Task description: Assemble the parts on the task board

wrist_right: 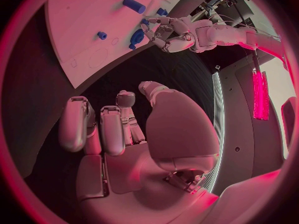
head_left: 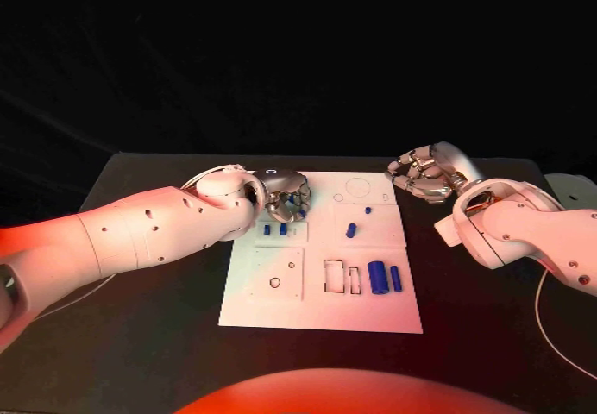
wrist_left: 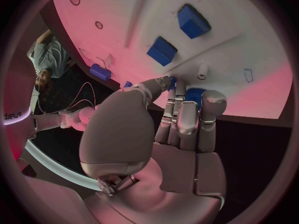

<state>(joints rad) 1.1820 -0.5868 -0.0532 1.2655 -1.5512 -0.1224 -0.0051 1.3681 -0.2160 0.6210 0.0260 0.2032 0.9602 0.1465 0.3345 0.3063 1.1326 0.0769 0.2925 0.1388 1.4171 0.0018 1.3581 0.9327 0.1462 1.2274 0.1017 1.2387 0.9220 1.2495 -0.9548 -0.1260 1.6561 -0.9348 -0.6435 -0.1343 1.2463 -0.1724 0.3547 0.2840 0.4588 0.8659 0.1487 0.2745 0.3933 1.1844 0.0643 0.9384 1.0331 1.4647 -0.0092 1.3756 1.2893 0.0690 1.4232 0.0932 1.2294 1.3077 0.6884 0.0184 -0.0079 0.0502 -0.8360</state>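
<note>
- Head view, from the left: the left robot hand (head_left: 285,191) reaches over the far-left corner of the task board (head_left: 280,306), fingers pointing down onto a small blue part (head_left: 296,207), probably to pick it up or press it into its place.
- Left wrist view shows what the head camera hides: the fingertips (wrist_left: 172,84) close around that blue part (wrist_left: 194,93), so I judge this robot hand is grasping it.
- Just beside it, two blue blocks (head_left: 275,229) stand in the board; more blue parts lie in the middle (head_left: 352,230) and lower right (head_left: 378,277).
- On the right, the right robot hand (head_left: 424,174) waits above the black worktop (head_left: 149,336), beside the board's far-right corner.
- Right wrist view shows its fingers (wrist_right: 112,129) curled in with nothing inside: clenched, idle.
</note>
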